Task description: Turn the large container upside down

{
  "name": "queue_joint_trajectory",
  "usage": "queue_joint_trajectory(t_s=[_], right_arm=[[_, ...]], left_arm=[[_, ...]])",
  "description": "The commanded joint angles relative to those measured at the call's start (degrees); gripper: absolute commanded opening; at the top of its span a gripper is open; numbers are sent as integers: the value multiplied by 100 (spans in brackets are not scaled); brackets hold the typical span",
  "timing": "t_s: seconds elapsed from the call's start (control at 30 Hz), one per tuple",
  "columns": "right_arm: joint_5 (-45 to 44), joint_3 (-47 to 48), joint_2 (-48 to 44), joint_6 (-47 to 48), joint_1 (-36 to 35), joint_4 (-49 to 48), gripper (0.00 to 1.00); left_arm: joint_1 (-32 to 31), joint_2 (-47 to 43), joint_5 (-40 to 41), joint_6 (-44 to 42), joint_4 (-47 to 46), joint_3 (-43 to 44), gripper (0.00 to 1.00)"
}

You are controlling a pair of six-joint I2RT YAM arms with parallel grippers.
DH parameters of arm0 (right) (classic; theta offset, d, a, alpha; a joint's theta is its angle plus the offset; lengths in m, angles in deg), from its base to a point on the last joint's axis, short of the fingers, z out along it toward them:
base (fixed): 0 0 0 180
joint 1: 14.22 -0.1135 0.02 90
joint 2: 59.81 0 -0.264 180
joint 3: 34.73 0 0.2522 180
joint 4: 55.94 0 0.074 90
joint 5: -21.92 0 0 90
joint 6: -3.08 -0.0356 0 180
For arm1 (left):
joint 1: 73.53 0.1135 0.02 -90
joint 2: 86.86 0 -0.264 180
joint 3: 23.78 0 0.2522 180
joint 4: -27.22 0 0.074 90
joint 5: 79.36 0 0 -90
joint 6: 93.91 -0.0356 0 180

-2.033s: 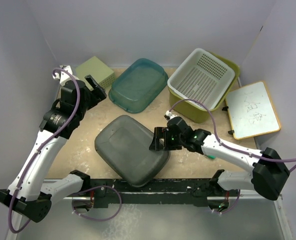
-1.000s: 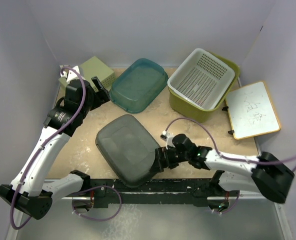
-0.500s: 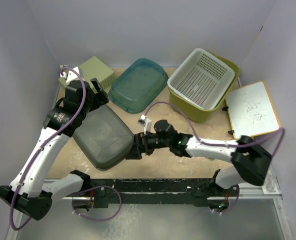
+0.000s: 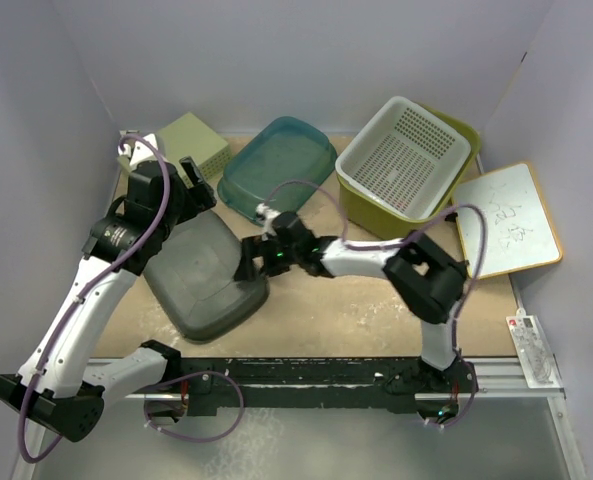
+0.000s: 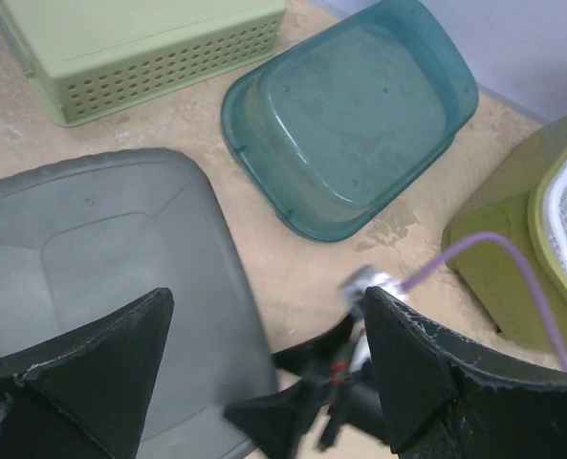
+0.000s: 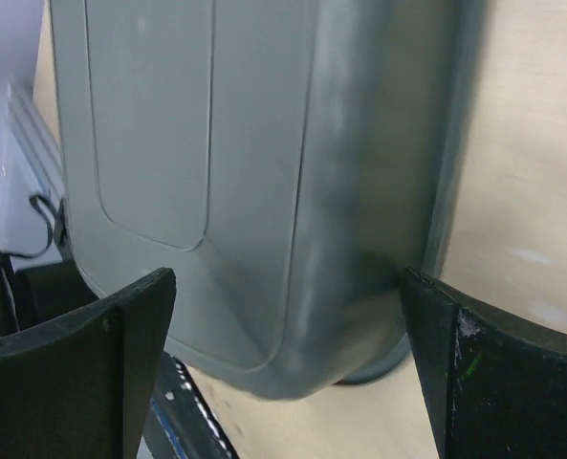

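The large container point(image 4: 388, 222) is the olive-green bin at the back right, upright, with the white perforated basket point(image 4: 404, 155) nested in it; its corner also shows in the left wrist view point(image 5: 512, 220). Neither gripper touches it. My right gripper point(image 4: 251, 262) is open, stretched far left, its jaws wide around the side of an overturned grey bin point(image 4: 201, 275), seen close in the right wrist view point(image 6: 235, 172). My left gripper point(image 4: 198, 185) is open and empty above the grey bin's far edge point(image 5: 92, 249).
A teal tub point(image 4: 276, 170) lies upside down at the back middle. The small pale-green perforated box point(image 4: 191, 145) stands at the back left. A white board point(image 4: 506, 220) lies at the right. The walls are close on the left and right.
My right gripper has swept left across the table, pushing the grey bin from the front middle to the left side. The left arm has barely moved. The olive bin has not moved.
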Motion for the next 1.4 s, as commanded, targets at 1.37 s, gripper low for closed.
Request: queue_joint_trajectory(t_s=[1.37], right_arm=[[-3941,5949,176,-94,2669,6862,100]], left_arm=[[866,894,179,607,-441,-2766,70]])
